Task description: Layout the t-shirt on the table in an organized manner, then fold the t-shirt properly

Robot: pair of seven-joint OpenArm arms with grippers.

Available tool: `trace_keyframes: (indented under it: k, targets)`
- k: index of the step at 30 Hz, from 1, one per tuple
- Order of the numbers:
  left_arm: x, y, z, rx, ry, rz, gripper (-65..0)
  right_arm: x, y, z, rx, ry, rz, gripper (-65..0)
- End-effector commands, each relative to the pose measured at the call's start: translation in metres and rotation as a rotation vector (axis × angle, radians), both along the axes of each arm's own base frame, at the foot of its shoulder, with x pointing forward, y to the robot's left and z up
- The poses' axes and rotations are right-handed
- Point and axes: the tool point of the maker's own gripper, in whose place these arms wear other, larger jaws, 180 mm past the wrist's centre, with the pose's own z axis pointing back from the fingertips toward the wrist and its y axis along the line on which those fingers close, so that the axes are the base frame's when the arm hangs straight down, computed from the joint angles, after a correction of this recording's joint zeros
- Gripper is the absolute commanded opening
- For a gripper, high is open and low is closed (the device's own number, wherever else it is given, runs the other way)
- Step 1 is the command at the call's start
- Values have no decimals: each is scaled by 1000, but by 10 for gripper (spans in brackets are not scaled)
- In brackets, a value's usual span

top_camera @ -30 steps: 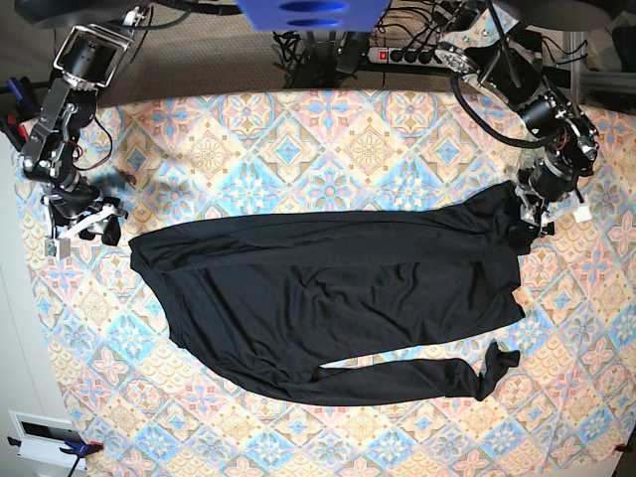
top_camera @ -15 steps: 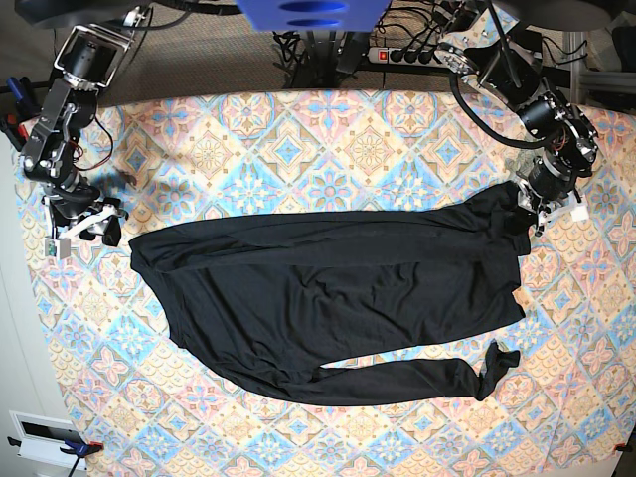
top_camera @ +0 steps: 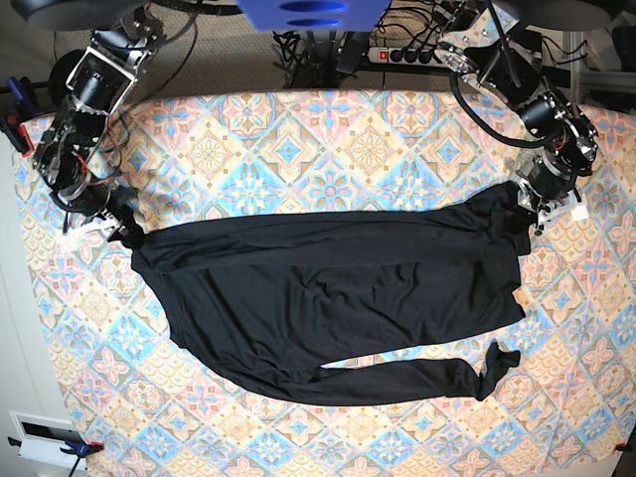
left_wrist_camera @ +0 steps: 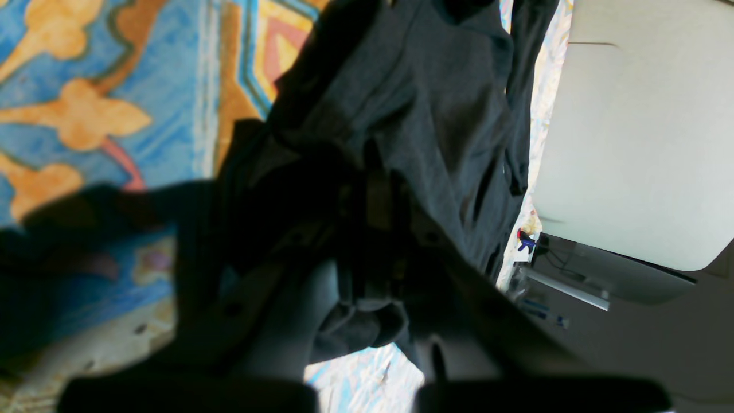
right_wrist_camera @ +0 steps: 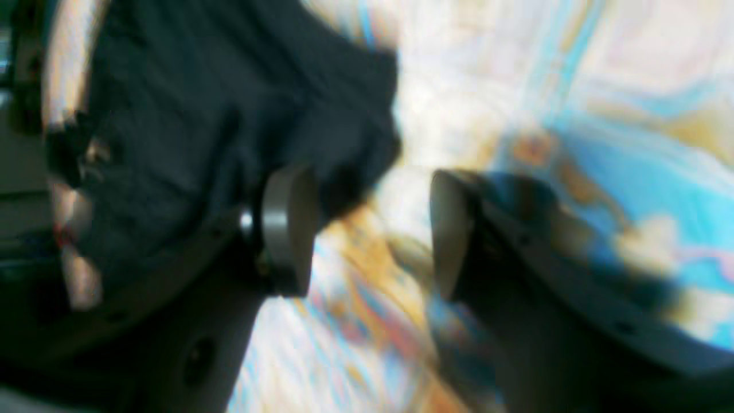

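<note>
1. Nearest you, at 6 o'clock on the tabletop [top_camera: 328, 119], one long sleeve [top_camera: 397, 381] of the t-shirt [top_camera: 328, 288] trails out flat and ends in a small crumpled cuff at about 4 o'clock. It reads as thin, limp cloth, so expect it to drag and twist instead of sliding as one piece.

2. The body of the shirt lies across the middle of the tabletop, spread from 9 o'clock to 3 o'clock. Soft ridges run lengthwise through it. The fabric looks light, soft and slightly shiny, so you should judge it slippery. Take a pinch that gathers a fold of cloth, not a single layer, or it may slip out.

3. At 3 o'clock your left claw [top_camera: 534, 212] sits on the bunched end of the shirt. Its wrist view shows dark fabric gathered right between the fingers, so it is clamped together on the shirt. That pinch is thin, so it may not be a sound hold.

4. At 9 o'clock your right claw [right_wrist_camera: 373, 229] is at the opposite end of the shirt with its fingers apart. Patterned tabletop and part of the shirt's corner show between them, and the shirt's edge lies just beside one finger [right_wrist_camera: 287, 226]. Nothing is held there.

5. In my judgement the corner at 9 o'clock is the place to take hold. With both ends pinched, a gentle outward pull should flatten the ridges. Pull slowly, since cloth this light will lift and fold over itself.
</note>
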Motion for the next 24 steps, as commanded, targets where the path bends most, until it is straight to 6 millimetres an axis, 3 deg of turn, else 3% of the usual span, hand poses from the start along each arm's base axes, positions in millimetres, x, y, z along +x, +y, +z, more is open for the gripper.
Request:
trace_keyframes:
  k: [1, 16, 24]
  targets:
    - [3, 4, 6, 11, -10, -1, -650, 9, -9, 11, -20, -19, -2, -341]
    - [4, 5, 6, 14, -12, 4, -650, 8, -11, 7, -5, 8, -41, -341]
    - [4, 5, 6, 14, -12, 4, -650, 15, 13, 2, 57, 8, -46, -341]
